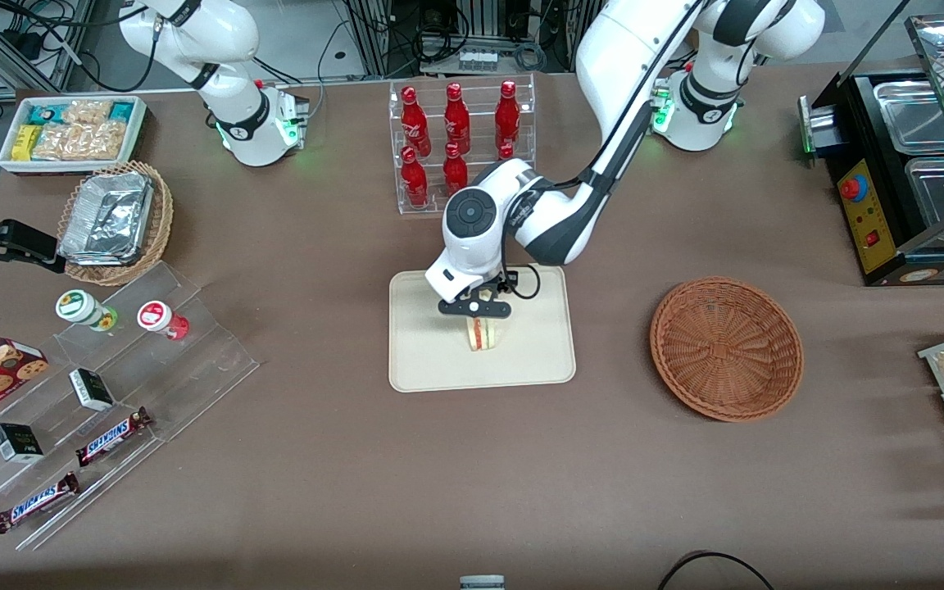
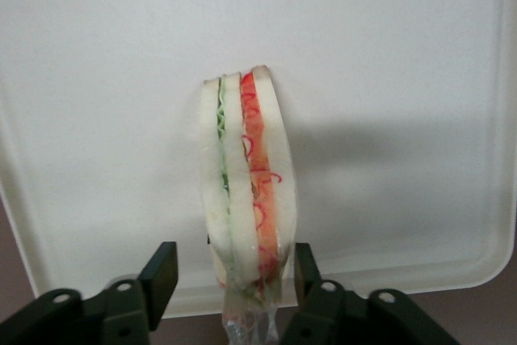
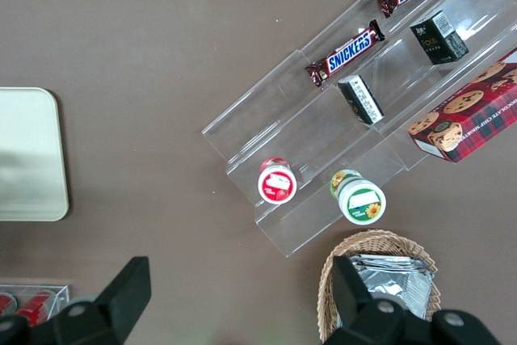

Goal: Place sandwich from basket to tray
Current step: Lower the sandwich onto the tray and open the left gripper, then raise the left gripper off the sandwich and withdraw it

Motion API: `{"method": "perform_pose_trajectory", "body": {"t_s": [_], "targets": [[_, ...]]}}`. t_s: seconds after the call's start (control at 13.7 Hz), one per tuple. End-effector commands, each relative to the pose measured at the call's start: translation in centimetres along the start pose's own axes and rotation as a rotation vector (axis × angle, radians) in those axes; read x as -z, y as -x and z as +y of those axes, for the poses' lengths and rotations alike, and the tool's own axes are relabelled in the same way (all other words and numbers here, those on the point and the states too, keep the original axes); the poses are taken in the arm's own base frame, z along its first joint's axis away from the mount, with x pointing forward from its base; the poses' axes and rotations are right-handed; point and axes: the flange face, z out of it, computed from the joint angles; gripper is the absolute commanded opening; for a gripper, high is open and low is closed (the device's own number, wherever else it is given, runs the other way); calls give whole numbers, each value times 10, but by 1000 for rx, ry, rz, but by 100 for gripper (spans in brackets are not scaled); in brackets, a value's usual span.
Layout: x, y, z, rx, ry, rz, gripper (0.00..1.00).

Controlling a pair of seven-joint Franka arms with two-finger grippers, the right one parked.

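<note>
The sandwich (image 1: 484, 333) (image 2: 246, 183), a pale wedge with red and green filling in clear wrap, stands on its edge on the cream tray (image 1: 431, 360) (image 2: 404, 78) (image 3: 28, 155). My left gripper (image 1: 478, 315) (image 2: 234, 264) hangs just above the tray with its fingers either side of the sandwich. It is open: one finger (image 2: 161, 268) stands clear of the bread with a gap showing, and the other (image 2: 304, 268) sits close against the wrap. The reddish-brown woven basket (image 1: 726, 348) lies beside the tray toward the working arm's end of the table, with nothing in it.
A clear rack of red bottles (image 1: 460, 143) stands just farther from the front camera than the tray. Toward the parked arm's end are a tan wicker basket with foil containers (image 1: 115, 221), an acrylic stepped stand with snack bars (image 1: 103, 393) and a white snack bin (image 1: 70, 131). A black appliance (image 1: 906, 172) stands at the working arm's end.
</note>
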Motion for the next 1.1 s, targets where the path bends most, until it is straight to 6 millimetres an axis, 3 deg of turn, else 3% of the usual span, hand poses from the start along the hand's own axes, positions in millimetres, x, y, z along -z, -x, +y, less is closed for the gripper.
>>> {"method": "perform_pose_trajectory", "body": {"t_s": [0.0,0.15,0.44,0.51,0.73,1.02], "targets": [[64,-17,-33,66,15,10,100],[107,-18,-51,89,29,17,100],[192,-24,-119,167,29,4,100],[214,-26,-143,197,29,5,100],[257,-27,-201,170,26,-15,100],[292,-25,-265,148,13,-28,100]]}}
